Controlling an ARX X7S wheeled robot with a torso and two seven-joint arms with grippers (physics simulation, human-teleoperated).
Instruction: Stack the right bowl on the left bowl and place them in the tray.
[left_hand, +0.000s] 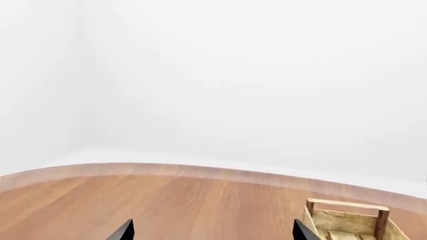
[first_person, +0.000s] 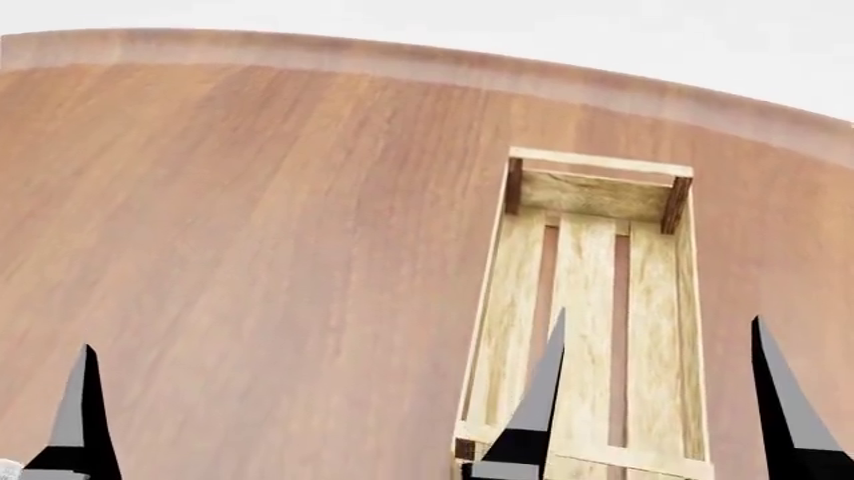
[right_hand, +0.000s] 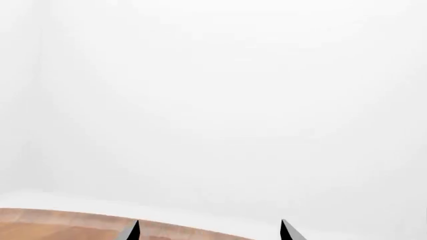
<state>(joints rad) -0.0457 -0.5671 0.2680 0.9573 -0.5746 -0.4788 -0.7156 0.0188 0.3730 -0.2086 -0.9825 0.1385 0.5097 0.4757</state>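
Nearest the head camera, the dark pointed fingertips of both grippers poke up from the lower edge. The right gripper (first_person: 661, 400) shows two tips spread well apart, one rising over the tray's floor planks and the other just off its right wall, with nothing between them. In the right wrist view the same two tips (right_hand: 133, 231) stand wide at the frame's lower edge, bare air between, so this claw is wide and holds nothing.

Of the left gripper (left_hand: 212, 231) the head view shows only a single tip (first_person: 83, 415), at the lower left over bare wood. The left wrist view does better: two tips set far apart with only table surface between them — wide again, and holding nothing.

Beyond the right fingertips lies the tray (first_person: 487, 300), a light-wood slatted crate with low sides, dark corner posts at its far end and open gaps between its floor planks. It sits on the right half of the table, long axis running away from the robot. What shows of its floor holds nothing; the near end is partly cut off by the frame edge, so that corner cannot be fully judged. One end of the tray (left_hand: 347, 220) also appears in the left wrist view, beside one of that gripper's tips.

The table (first_person: 240, 220) — a brown wood-grain top with a paler curved rim — stretches away past the crate. Only a sliver of one bowl's pale rim is in view, at the very lower-left corner of the head view. Behind the rim there is only a plain white backdrop (right_hand: 213, 100).
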